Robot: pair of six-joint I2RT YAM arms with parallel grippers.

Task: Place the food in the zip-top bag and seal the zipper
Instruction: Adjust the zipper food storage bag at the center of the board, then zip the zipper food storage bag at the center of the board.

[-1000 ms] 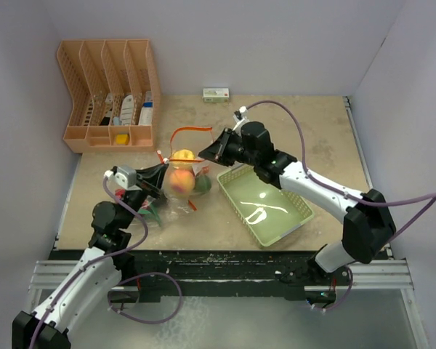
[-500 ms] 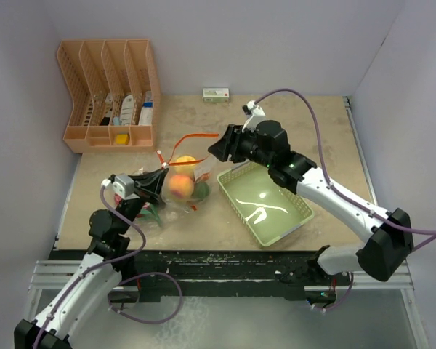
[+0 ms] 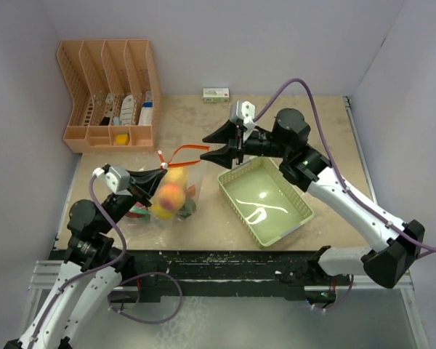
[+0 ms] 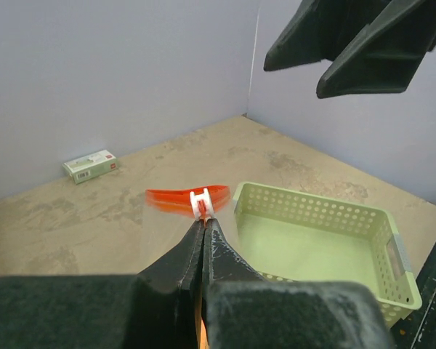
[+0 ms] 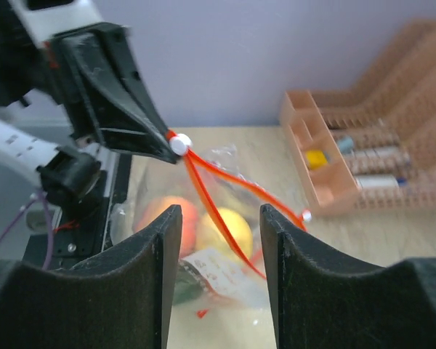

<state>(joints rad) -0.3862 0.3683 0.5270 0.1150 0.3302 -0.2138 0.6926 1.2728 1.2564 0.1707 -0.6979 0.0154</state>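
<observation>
zip-top bag (image 3: 173, 190) hangs from the left gripper above the bench, just left of the green tray (image 3: 276, 222): clear, crinkly, mouth facing the tray. Food is inside: a peach-coloured fruit (image 3: 170, 195), a yellow one (image 3: 176, 177) on its far side and something dark green (image 3: 190, 206) on the tray side. Zipper (image 3: 191, 147) is not closed; its two orange-red strips split apart from the white slider (image 4: 200, 203) and the mouth gapes. A white label with red print shows through the bag in the right wrist view, unreadable. A small green-and-white box (image 3: 216, 94) lies well beyond the tray at the back wall, its text too small to read. Left gripper (image 4: 203, 227) is pressed together on the zipper at the slider end, on the bag's side away from the tray, arm angled up from its base. Right gripper (image 3: 213, 145) is spread and empty, over the tray's far-left corner, pointing at the mouth; its arm arches over the tray.
</observation>
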